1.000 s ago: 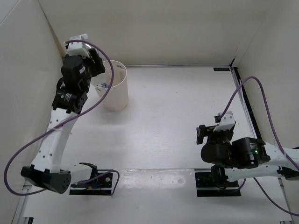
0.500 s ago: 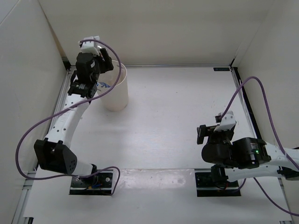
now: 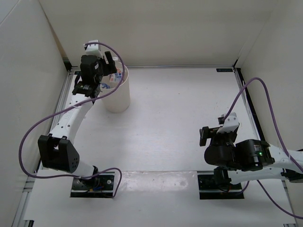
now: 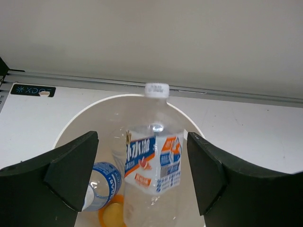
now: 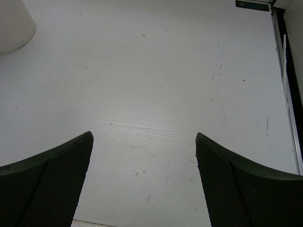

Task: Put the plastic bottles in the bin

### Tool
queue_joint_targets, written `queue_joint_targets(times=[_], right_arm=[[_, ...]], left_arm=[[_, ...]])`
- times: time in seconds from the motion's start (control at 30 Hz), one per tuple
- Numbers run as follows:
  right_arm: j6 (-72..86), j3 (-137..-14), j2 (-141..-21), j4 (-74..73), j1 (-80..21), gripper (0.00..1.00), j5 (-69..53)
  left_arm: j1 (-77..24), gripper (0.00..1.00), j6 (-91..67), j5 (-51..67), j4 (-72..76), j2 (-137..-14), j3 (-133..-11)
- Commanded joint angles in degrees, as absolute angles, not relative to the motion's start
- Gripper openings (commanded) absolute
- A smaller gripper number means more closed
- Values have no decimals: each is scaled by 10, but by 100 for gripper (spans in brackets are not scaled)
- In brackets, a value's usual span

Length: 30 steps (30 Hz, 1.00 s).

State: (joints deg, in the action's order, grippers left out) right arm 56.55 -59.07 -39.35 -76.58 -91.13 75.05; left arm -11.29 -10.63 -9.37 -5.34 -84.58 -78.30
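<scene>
My left gripper [image 4: 142, 142] hangs open over the mouth of the cream-white bin [image 4: 71, 130], seen also in the top view as the left gripper [image 3: 110, 65] above the bin [image 3: 119, 97]. Between its fingers [image 4: 75, 165], touching neither, a clear bottle with a white-blue-red label [image 4: 154, 161] stands in the bin's mouth, white cap up. Lower in the bin lie a clear bottle with a blue label [image 4: 102, 184] and an orange bottle [image 4: 112, 215]. My right gripper [image 5: 144, 142] is open and holds nothing, high over bare table at the right [image 3: 215, 135].
White walls enclose the table on the left, back and right. The bin stands at the back left, close to the left wall. A black rail [image 3: 248, 104] runs along the table's right edge. The bin's side [image 5: 14, 23] shows at the right wrist view's top left corner.
My left arm has come down over the bin. Its jaws have opened and let go of the labelled bottle. The right arm has not moved.
</scene>
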Motion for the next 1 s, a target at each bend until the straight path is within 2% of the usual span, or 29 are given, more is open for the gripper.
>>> queue_joint_targets(times=[0.0,0.5,0.6,0.73,0.8,0.97], right_arm=[[569,-588,-393,-760,-913,90,770],[567,-588,-393,-761,-920,90,769],[568,-588,-392,-762,-921,90,770],[570,-590,-391,-765,-922,90,770],[577,-592,-386,-771,-921,90,770],[585,-592,-375,-776,-939,90,771]], left_arm=[[-109,88,-102,-91,-33,-835,-772],[-112,92,-105,-96,-47,-821,-766],[-119,100,-96,-104,-57,-796,-765],[-121,100,-106,-148,-142,-758,-762],[-122,100,-132,-150,-200,-721,-727],[-122,100,-191,-105,-163,-599,-571]])
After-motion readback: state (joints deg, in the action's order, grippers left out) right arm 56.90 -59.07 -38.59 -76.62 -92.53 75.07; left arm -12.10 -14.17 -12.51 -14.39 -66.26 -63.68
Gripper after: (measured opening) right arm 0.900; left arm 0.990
